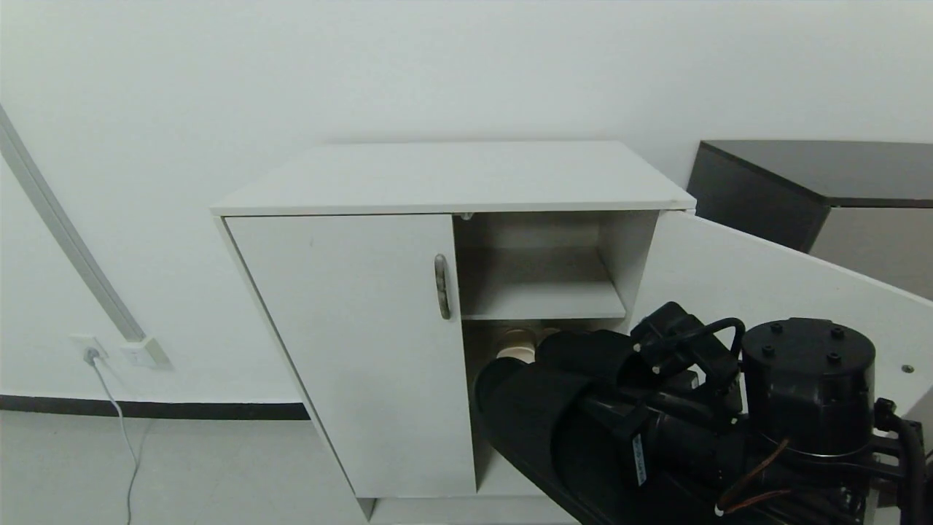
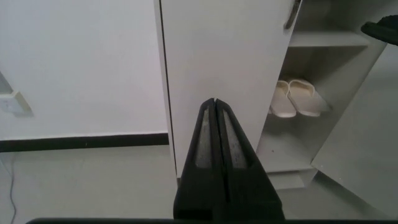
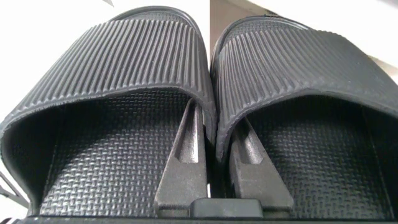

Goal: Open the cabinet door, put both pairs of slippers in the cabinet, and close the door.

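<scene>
Your right gripper (image 3: 216, 118) is clamping the black slippers (image 1: 543, 408) by their two inner walls, pinched together between its fingers. It is holding the pair in front of the open right half of the cabinet (image 1: 452, 179), at the lower compartment, with the right door (image 1: 765, 277) standing wide open. The pale slippers (image 2: 298, 98) are lying side by side inside that lower compartment, under the shelf (image 1: 543, 292), and your left gripper (image 2: 215, 106) is hanging with its fingers pressed together on nothing, facing the closed left door (image 2: 224, 50).

Plain office-like room — white cabinet (image 1: 452, 175), wall socket (image 1: 88, 347), dark desk (image 1: 838, 169)
</scene>
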You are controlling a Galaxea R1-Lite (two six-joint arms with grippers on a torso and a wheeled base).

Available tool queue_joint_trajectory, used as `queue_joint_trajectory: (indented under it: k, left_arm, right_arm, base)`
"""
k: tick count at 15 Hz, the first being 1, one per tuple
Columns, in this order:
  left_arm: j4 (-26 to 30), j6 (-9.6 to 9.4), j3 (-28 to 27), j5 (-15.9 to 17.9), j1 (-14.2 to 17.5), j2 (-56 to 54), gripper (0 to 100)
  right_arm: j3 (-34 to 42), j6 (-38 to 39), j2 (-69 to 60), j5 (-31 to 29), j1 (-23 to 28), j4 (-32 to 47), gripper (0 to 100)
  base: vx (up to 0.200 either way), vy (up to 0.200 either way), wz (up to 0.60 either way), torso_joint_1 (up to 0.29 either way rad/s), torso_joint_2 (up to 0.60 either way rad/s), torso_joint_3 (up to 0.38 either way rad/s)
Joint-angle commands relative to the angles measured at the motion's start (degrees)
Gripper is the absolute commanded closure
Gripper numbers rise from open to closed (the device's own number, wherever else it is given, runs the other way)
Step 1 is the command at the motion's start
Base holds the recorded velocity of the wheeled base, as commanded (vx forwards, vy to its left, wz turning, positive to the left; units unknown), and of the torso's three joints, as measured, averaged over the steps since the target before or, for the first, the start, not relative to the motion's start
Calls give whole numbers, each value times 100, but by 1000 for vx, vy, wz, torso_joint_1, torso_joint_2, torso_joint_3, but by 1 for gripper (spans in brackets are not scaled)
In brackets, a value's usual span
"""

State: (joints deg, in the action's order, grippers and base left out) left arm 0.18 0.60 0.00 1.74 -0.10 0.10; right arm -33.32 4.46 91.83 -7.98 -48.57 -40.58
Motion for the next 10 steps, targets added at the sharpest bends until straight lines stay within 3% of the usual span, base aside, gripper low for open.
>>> queue_joint_trajectory:
  k: [1,10]
  left_arm:
    - [-1,2,-9,1,1,-1,100]
    - [-1,2,-9,1,1,-1,100]
  right_arm:
    - [1,2,10,-1,-12,-2,100]
    - [1,2,28,-1,-12,-2,100]
  base:
    - [0,0,0,-124,461,339]
    - [0,0,0,-68,446,378]
